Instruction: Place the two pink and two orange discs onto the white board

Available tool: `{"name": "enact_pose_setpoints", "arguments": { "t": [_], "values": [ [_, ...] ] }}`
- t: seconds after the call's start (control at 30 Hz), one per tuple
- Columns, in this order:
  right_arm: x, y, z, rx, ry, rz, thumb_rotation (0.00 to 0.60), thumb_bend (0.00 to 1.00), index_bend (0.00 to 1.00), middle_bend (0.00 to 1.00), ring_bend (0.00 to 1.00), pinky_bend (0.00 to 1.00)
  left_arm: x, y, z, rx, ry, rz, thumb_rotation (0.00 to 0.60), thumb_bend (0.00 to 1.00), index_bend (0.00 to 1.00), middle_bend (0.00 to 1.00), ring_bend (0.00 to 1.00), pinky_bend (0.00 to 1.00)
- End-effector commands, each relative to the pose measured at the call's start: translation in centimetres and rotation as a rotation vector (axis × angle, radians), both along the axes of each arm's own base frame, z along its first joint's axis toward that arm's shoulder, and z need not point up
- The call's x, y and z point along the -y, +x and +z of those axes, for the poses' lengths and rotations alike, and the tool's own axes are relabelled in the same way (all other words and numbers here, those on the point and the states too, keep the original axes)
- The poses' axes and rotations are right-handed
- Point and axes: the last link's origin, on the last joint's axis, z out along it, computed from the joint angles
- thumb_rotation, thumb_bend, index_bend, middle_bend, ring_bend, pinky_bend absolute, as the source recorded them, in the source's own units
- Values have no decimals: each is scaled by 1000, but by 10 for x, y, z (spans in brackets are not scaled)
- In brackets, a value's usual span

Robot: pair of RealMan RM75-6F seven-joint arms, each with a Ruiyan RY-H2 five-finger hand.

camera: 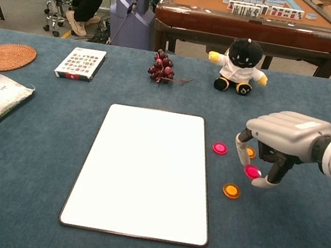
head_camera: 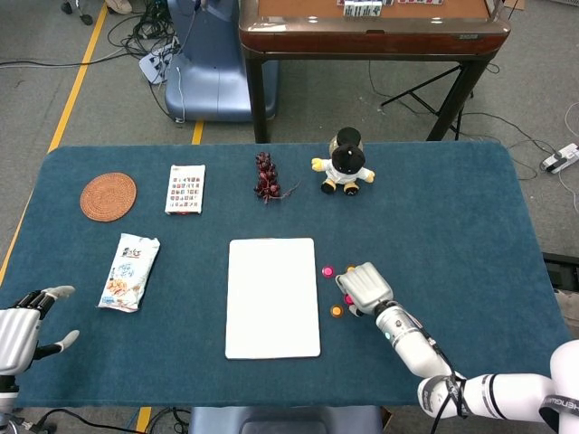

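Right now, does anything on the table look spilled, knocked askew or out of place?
Nothing stands out. The white board lies flat and bare, the right hand pinches one pink disc, and the other pink disc and two orange discs lie flat beside the board.

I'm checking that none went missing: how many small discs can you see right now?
4. One pink disc lies just right of the white board, another pink disc is pinched in the right robot hand, one orange disc sits behind that hand, one orange disc nearer the camera.
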Motion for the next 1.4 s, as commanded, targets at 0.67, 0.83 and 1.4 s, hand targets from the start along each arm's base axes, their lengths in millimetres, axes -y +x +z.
{"name": "enact_pose_setpoints", "arguments": {
  "t": [0.67, 0.83, 1.4],
  "values": [
    [-10, 91, -41, 35, 79, 173, 600, 301, 521, 1000, 1000, 1000, 0, -3, 5, -4, 11, 18, 600, 165, 384, 380, 340, 483],
    [-10, 95, -50, 37, 88, 176, 600, 203, 513, 1000, 1000, 1000, 0, -3, 7, -1, 15, 20, 600, 165, 393, 380, 340, 484],
    [-3, 92, -42, 57, 54, 171, 600, 14, 322, 1000, 1000, 1000, 1, -3, 8, -1, 21, 22, 600, 165, 397, 380, 340, 484]
  ]
}}
